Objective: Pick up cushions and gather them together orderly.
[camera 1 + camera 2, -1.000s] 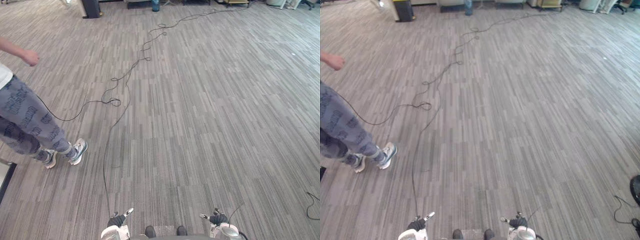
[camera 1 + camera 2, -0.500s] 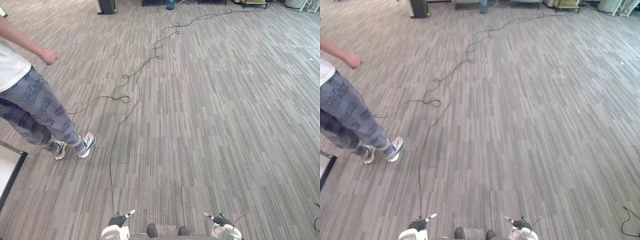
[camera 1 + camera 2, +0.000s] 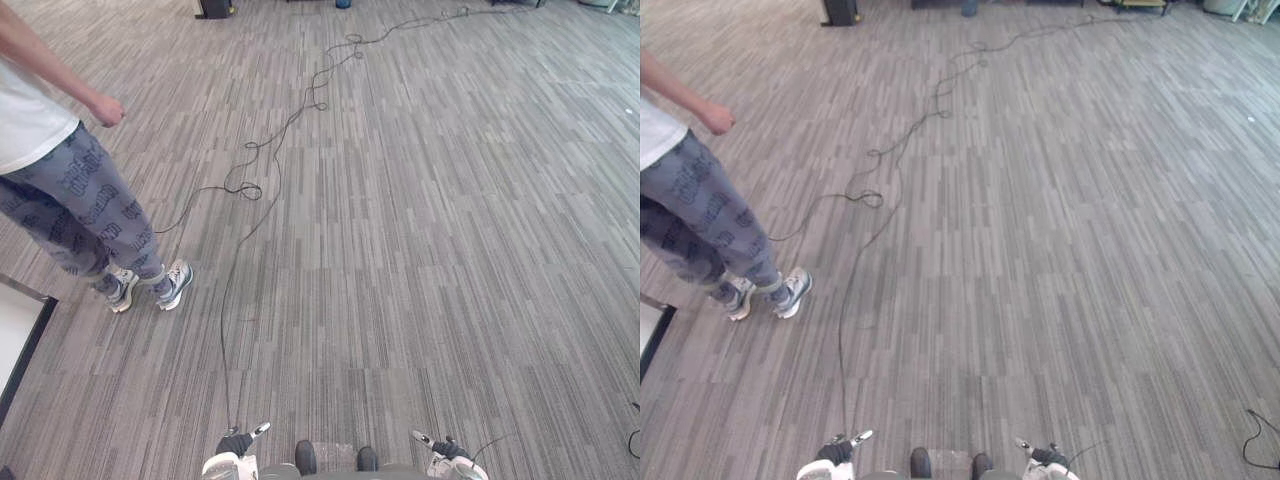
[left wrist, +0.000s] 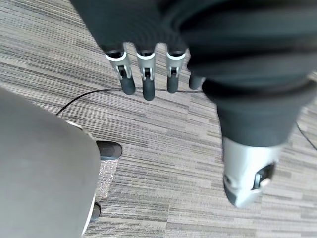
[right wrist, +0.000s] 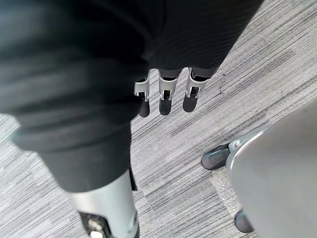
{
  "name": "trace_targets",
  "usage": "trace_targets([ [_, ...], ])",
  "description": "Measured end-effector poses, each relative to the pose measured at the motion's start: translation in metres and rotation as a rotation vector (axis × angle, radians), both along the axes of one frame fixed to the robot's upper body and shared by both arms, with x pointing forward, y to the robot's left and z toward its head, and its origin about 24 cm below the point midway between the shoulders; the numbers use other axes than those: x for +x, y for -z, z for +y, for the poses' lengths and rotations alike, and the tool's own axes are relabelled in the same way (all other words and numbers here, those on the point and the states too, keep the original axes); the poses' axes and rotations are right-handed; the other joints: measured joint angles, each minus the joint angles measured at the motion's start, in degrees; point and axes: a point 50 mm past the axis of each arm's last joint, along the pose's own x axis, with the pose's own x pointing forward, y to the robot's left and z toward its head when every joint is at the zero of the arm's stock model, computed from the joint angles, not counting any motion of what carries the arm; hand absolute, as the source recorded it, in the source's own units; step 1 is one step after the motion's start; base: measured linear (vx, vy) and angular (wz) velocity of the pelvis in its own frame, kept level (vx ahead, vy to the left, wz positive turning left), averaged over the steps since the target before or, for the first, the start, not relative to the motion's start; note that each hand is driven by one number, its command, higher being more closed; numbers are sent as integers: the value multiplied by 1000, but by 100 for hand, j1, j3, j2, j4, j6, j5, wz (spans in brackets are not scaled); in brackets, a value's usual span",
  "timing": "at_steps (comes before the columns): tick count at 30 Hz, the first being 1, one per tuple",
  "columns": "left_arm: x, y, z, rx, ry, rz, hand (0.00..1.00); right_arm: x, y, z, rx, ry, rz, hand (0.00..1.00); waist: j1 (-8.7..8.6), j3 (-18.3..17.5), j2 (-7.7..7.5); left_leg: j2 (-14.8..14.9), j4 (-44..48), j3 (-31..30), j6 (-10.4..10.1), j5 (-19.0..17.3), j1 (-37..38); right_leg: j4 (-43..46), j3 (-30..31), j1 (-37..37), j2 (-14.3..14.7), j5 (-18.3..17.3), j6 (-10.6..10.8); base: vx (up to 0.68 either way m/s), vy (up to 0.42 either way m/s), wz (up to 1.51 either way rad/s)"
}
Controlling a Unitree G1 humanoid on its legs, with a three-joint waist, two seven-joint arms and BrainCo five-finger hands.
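Grey striped carpet point(image 3: 420, 230) stretches out in front of me. My left hand point(image 3: 238, 442) hangs low at my side, its fingers point(image 4: 143, 74) straight and relaxed above the carpet with nothing in them. On the other side my right hand point(image 3: 440, 446) hangs the same way, with straight fingers point(image 5: 166, 94) that hold nothing.
A person point(image 3: 70, 190) in patterned grey trousers and white shoes point(image 3: 172, 285) stands on the left, one arm held out. A white-topped, dark-edged object point(image 3: 15, 330) sits at the left edge. A dark stand point(image 3: 213, 8) is at the far end of the room.
The whole picture has shifted as the camera moved. The person has come further into view. Both hands still hang at my sides.
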Motion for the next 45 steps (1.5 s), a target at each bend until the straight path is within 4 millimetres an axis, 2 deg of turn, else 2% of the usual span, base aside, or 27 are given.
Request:
trace_targets([
  [2, 0, -1, 2, -1, -24, -11, 0, 1, -1, 0, -1, 7, -13, 0, 17, 12, -21, 2, 92, 46, -85, -120, -92, 390, 46, -218, -15, -218, -22, 41, -30, -9],
  [3, 3, -3, 4, 4, -32, -26, 0, 2, -1, 2, 4, 17, -26, 0, 17, 56, -70, 7, 500, 47, -91, -348, -240, 624, 46, -310, -68, -365, -44, 79, -58, 7],
  [6, 16, -9, 7, 5, -70, -89, 0, 3, -4, 3, -8, 5, -47, 0, 19, 189, -97, 367, 3093, 351, -77, -1148, -1283, 1008, -135, -256, -80, -729, -127, 77, -100, 28],
  [9, 30, -16, 7, 9, -68, -144, 0, 5, -5, 4, -20, -34, -51, 0, 35, 271, -136, 841, 4734, 691, -64, -1319, -2043, 1166, -300, -35, -86, -1031, -225, 128, -20, 30],
  [10, 30, -16, 6, 3, -72, -146, 0, 7, -5, 4, -22, -38, -54, 0, 42, 264, -118, 1000, 4690, 824, -91, -1385, -2129, 1215, -299, 37, -109, -1107, -196, 209, 38, 12],
  [13, 30, -16, 6, -3, -83, -152, 0, 10, -6, 3, -18, -22, -63, 0, 73, 258, -106, 1083, 4072, 1005, -117, -1356, -2332, 1039, -284, 333, -330, -1214, -133, 261, 104, 0],
  [15, 33, -17, 4, -3, -76, -165, 0, 11, -6, 4, -16, -23, -68, 0, 139, 246, -114, 982, 3216, 1049, -186, -1044, -2436, 680, -275, 599, -519, -1212, -130, 373, 204, -5],
  [17, 35, -19, 3, -1, -72, -183, 0, 13, -6, 8, -8, -31, -71, 0, 250, 176, -154, 846, 2603, 964, -211, -308, -2549, 362, -178, 798, -687, -1260, -89, 489, 342, -19],
  [19, 36, -20, 6, 10, -72, -186, 0, 12, -5, 14, 8, -35, -66, 0, 275, 31, -298, 611, 2669, 1043, 87, -472, -2571, 473, 62, 716, -935, -1149, -182, 515, 319, -6],
  [22, 35, -20, 11, 22, -69, -182, 0, 9, -2, 28, 55, -29, -61, 0, 310, -126, -573, 342, 2880, 1286, 347, -942, -2167, 1808, 537, 371, -1248, -738, 465, 622, 347, -9],
  [23, 34, -19, 6, 16, -39, -171, 0, 12, -4, 28, 59, -36, -85, 0, 308, -101, -567, 232, 2632, 1371, 408, -1151, -1513, 3711, 766, -313, -1282, -3, 619, 523, 271, -32],
  [24, 34, -18, 4, 13, -31, -166, 0, 13, -5, 28, 58, -37, -92, 0, 296, -85, -549, 210, 2557, 1376, 405, -1192, -1342, 4159, 771, -470, -1283, 111, 663, 578, 296, -32],
  [25, 33, -17, 0, 6, -14, -158, 0, 15, -7, 26, 49, -37, -107, 0, 239, -50, -520, 154, 2360, 1379, 406, -1258, -890, 5142, 705, -854, -1275, 136, 665, 346, 151, -17],
  [26, 33, -16, -5, -6, -7, -154, 0, 19, -10, 22, 36, -37, -128, 0, 185, -1, -448, 133, 2119, 1380, 400, -1274, -487, 5742, 548, -1214, -1236, 65, 577, 423, 181, -16],
  [27, 36, -17, -8, -14, -5, -159, 0, 20, -11, 20, 29, -36, -137, 0, 154, 0, -408, 129, 1937, 1379, 392, -1294, -250, 5977, 406, -1459, -1198, -3, 519, 424, 152, -17],
  [28, 39, -17, -13, -26, -6, -164, 0, 22, -13, 18, 18, -33, -158, 0, 107, -8, -366, 135, 1527, 1375, 251, -1389, 195, 6130, 11, -2006, -1110, -214, 461, 415, 115, -10],
  [30, 42, -16, -15, -37, -7, -153, 0, 26, -16, 16, 15, -30, -177, 0, -17, 29, -424, 125, 1286, 1357, 119, -1515, 592, 5527, -590, -2606, -1063, -496, 366, 460, 59, 1],
  [32, 42, -14, -20, -55, -16, -137, 0, 26, -15, 11, 8, -16, -172, 0, -52, 62, -384, 144, 1088, 1363, 115, -1560, 944, 4427, -1048, -2844, -923, -547, 212, 480, -30, 11],
  [33, 45, -15, -23, -65, -21, -144, 0, 27, -16, 7, -4, -17, -168, 0, -116, 129, -302, 216, 999, 1264, 125, -1634, 1156, 3407, -1216, -2920, -725, -323, 46, 651, -97, 38],
  [35, 47, -15, -23, -66, -17, -148, 0, 23, -14, 5, -7, -9, -153, 0, -181, 146, -300, 196, 867, 1050, 128, -1652, 1384, 2020, -1127, -2879, -519, 239, 20, 608, -142, 55],
  [36, 45, -14, -22, -64, -11, -139, 0, 20, -12, 3, -7, -4, -137, 0, -248, 184, -296, 210, 816, 774, 128, -1652, 1655, 1782, -982, -2754, -409, 924, -520, 631, -172, 29],
  [37, 44, -13, -28, -85, -27, -134, 0, 26, -15, -4, -34, -22, -148, 0, -226, 217, -37, 416, 946, 704, -48, -1541, 1733, 2030, -1074, -2691, -301, 608, -540, 615, -183, 11],
  [39, 43, -13, -31, -93, -24, -134, 0, 32, -18, -4, -34, -19, -170, 0, -215, 261, 124, 613, 1863, 474, -500, -1236, 1543, 2449, -1135, -2558, -265, 139, -686, 611, -236, -7],
  [41, 45, -14, -33, -98, -18, -146, 0, 33, -19, -4, -36, -31, -176, 0, -254, 310, 196, 943, 3975, 102, -923, -510, 718, 2342, -1135, -2055, -131, -250, -701, 618, -243, 1],
  [42, 45, -15, -30, -94, -18, -159, 0, 35, -19, -3, -40, -51, -175, 0, -219, 390, 196, 1211, 5496, -17, -1047, -152, 23, 2091, -1076, -1649, 32, -355, -730, 550, -146, -31],
  [43, 48, -17, -28, -92, -23, -176, 0, 37, -19, 0, -36, -71, -177, 0, -131, 448, 183, 1390, 6434, 140, -858, -465, -479, 1907, -921, -1249, 166, -443, -787, 521, -107, -57],
  [45, 52, -21, -25, -82, -20, -207, 0, 38, -18, 11, -19, -121, -173, 0, 16, 529, -14, 1439, 6727, 339, -568, -927, -1169, 1620, -691, -630, 189, -588, -830, 490, -46, -74],
])
